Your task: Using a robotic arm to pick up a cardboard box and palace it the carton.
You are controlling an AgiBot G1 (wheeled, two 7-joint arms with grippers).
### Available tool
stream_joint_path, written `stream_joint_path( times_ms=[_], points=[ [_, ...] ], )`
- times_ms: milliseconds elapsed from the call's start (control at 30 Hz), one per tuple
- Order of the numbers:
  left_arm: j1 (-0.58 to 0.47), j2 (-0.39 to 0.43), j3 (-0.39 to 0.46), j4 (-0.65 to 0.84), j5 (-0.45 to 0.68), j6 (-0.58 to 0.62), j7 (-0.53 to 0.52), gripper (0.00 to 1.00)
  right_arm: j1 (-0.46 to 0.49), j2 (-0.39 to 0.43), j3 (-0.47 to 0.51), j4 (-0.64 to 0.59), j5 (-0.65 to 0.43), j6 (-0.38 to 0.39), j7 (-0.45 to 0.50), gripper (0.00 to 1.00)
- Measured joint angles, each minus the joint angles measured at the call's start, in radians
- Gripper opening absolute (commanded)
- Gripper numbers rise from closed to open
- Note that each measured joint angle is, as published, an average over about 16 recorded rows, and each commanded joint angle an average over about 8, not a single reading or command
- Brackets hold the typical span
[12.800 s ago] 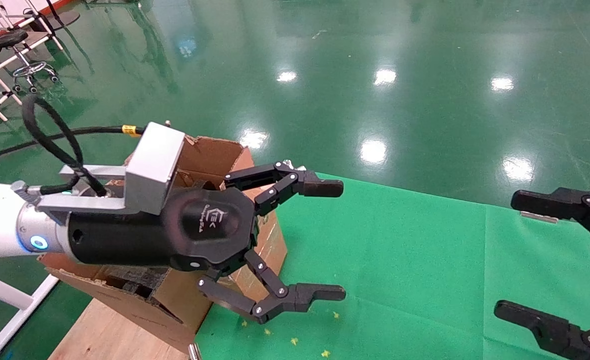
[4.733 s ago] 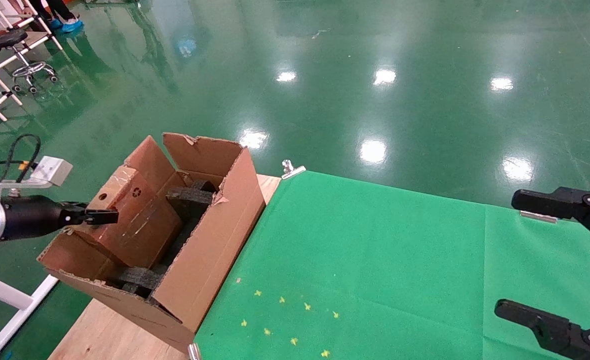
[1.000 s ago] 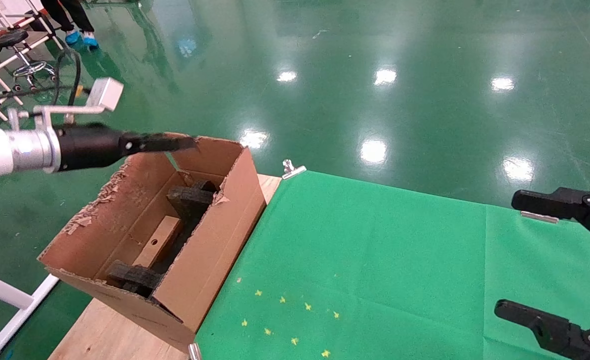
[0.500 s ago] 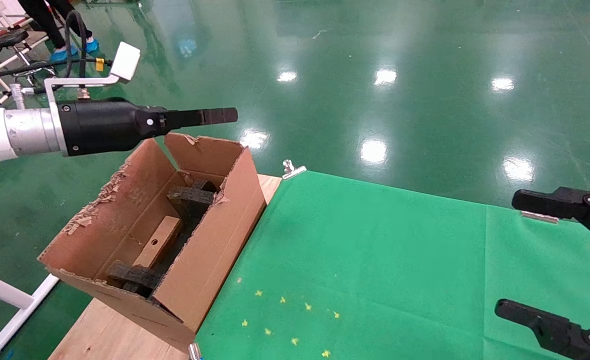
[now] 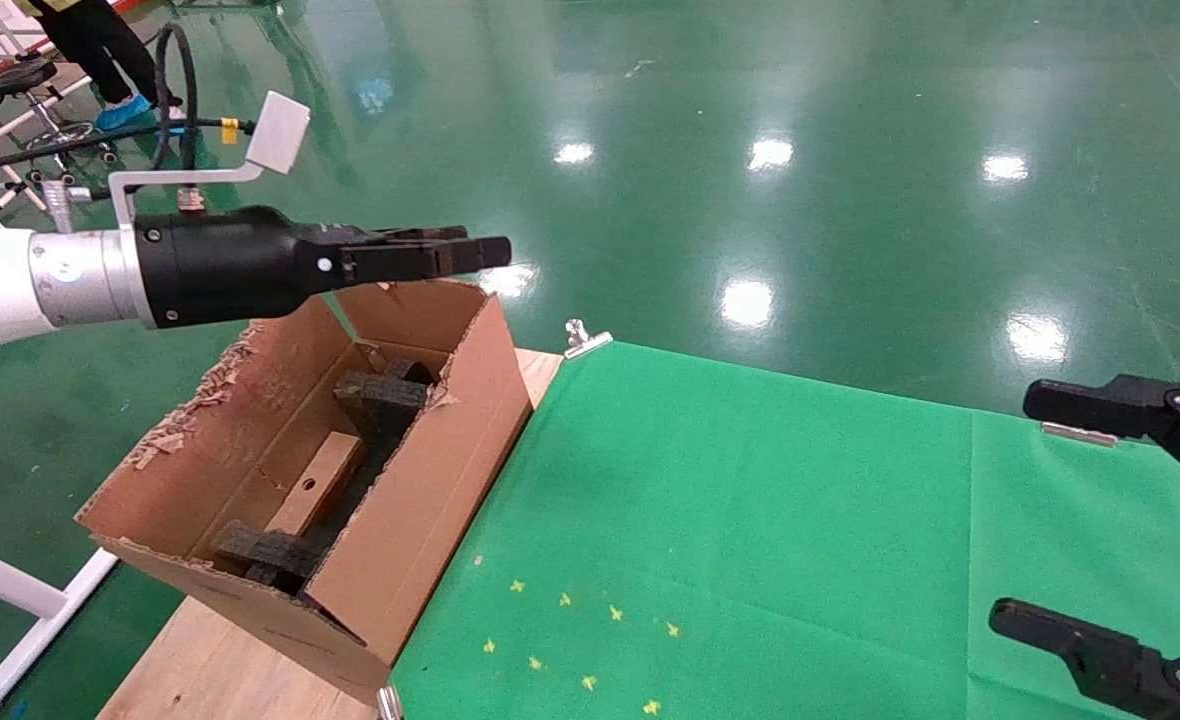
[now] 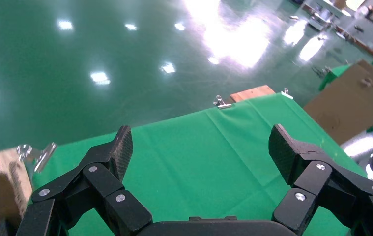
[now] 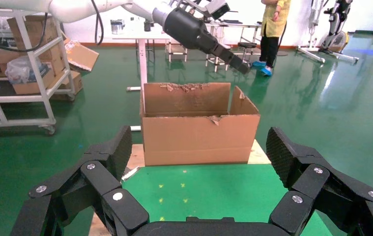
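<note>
The cardboard box (image 5: 319,483) lies inside the carton (image 5: 420,500), well below the left gripper (image 5: 470,252), whose fingers (image 6: 120,147) are spread, empty.

Brown carton (image 5: 420,500) with black foam pieces (image 5: 380,395) and a tan cardboard box (image 5: 318,482) inside. Green cloth (image 5: 770,520) dotted with small yellow marks (image 5: 590,640). Glossy green floor (image 5: 750,120). Black left gripper (image 5: 470,252), white-and-silver arm (image 5: 10,285).

Cardboard box (image 5: 318,483) – small, brown, round hole, lies tilted inside carton (image 5: 405,520) between black foam pieces. Carton open, flaps raised, far-left flap torn – near left.
</note>
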Motion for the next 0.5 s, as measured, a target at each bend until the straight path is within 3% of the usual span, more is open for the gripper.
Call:
stream_joint_path(
  times_ms=[500],
  points=[
    [0.158,-0.014,-0.05,-0.236,-0.136,0.008,0.102,1.0,0.0,0.0,0.0,0.0,0.0,0.0,0.0,1.0]
  ],
)
